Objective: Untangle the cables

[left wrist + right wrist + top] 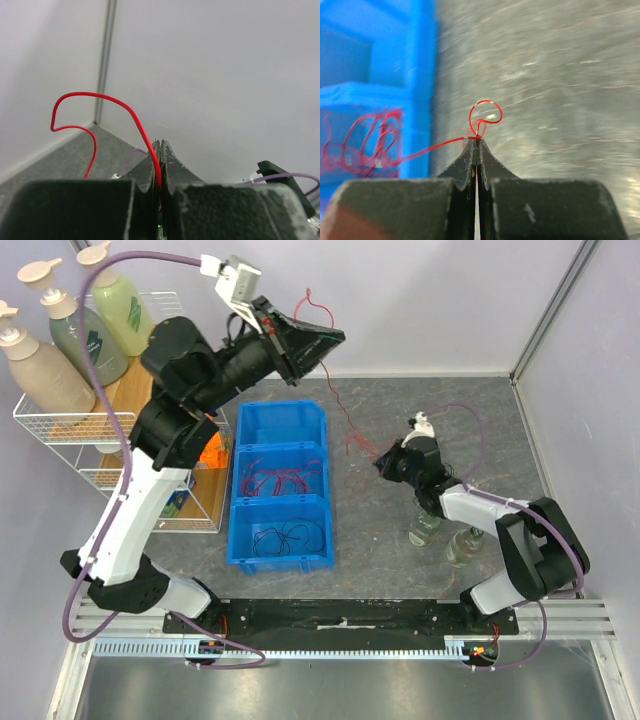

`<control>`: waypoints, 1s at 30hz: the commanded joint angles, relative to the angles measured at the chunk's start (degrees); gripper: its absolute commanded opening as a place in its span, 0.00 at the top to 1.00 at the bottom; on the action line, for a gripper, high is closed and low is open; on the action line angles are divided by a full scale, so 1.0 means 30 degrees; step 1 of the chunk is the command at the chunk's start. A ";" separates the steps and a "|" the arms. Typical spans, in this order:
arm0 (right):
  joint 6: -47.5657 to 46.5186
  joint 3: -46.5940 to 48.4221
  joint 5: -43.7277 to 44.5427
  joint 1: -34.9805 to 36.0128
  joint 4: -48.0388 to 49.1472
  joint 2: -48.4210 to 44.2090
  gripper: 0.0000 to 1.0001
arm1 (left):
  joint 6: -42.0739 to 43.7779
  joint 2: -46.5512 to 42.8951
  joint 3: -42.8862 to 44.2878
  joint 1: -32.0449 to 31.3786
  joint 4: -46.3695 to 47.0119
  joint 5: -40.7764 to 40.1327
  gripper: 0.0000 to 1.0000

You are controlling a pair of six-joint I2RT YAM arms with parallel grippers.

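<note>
Red cable (345, 418) is stretching from the left gripper (337, 337), upper centre, to the right gripper (384, 462), mid-right, both clamping it tight; separating slowly is looking wisest.

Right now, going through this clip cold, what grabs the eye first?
One red cable is held at two places: the left end effector, raised high, is shut on it, and so is the right end effector, low over the table. Left of centre, a blue bin holds red cables in its middle compartment and black cables in its near one.
</note>
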 commanded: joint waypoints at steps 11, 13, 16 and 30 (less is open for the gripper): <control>-0.0411 0.2116 0.3275 -0.5055 -0.4938 0.0067 1.00 | 0.6782 -0.3848 0.2188 0.0044 -0.1045 -0.6754 0.98; -0.0558 0.2468 0.3654 -0.5143 -0.5464 -0.0020 1.00 | 0.6958 -0.3528 0.2624 0.0015 -0.1687 -0.6903 0.98; -0.0675 0.2820 0.3659 -0.5785 -0.5965 0.0097 1.00 | 0.6872 -0.3029 0.3417 0.0044 -0.2480 -0.6961 0.98; -0.3371 0.3846 -0.1822 -0.2918 -0.5640 -0.2711 1.00 | 0.6928 -0.2060 -0.0968 0.0249 -0.2133 -0.6959 0.98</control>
